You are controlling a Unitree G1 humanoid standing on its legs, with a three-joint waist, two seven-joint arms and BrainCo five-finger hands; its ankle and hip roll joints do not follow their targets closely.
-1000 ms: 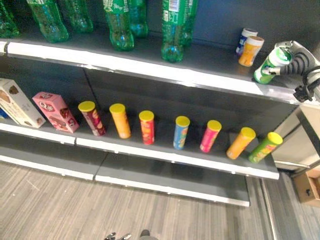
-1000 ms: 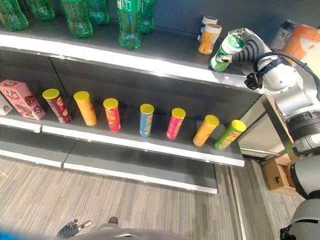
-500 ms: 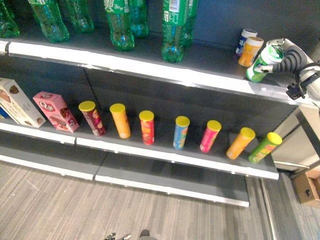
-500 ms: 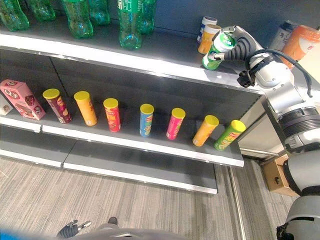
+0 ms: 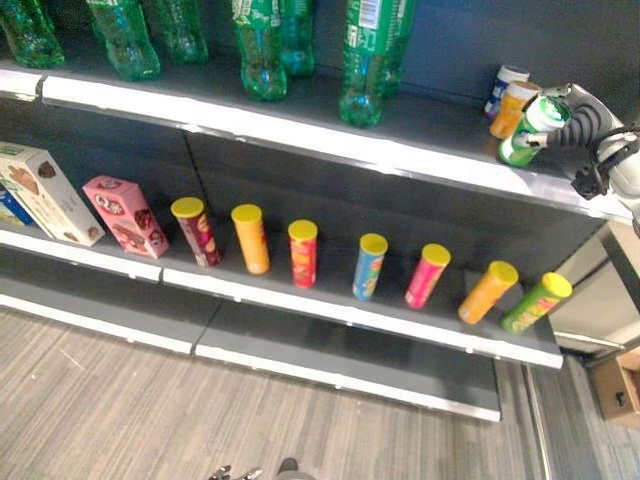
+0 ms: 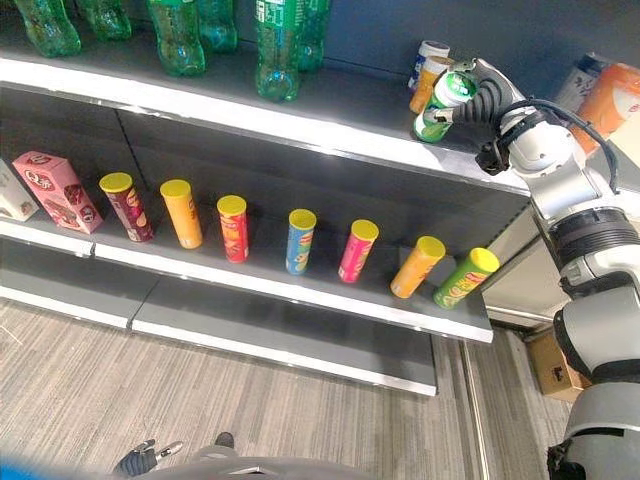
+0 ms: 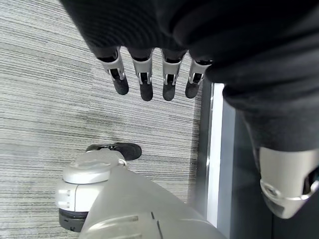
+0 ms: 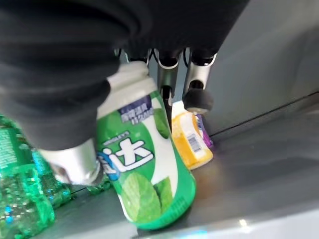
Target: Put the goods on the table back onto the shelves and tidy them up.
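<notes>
Over the last second I bring my right hand (image 6: 478,95), fingers and thumb clamped round the green jar (image 6: 440,101), inward to the upper shelf (image 6: 330,125) at two o'clock beside the orange jar (image 6: 429,82), so I judge release is close.

- Grey wood-grain floor (image 5: 100,420) ran across from 7 to 5 o'clock.
- A brown cardboard box (image 5: 618,390) sat on that floor at 4 o'clock.
- Seven yellow-lidded snack tubes (image 5: 369,267) stood in a spaced row from 9 to 3 o'clock.
- A pink carton (image 5: 125,215) stood at 9 o'clock, just beside a pale biscuit carton (image 5: 45,193).
- Green plastic bottles (image 5: 372,55) lined up from 11 to 12 o'clock.
- An orange tub (image 5: 513,108) and a white tub (image 5: 505,82) stood together at 2 o'clock.
</notes>
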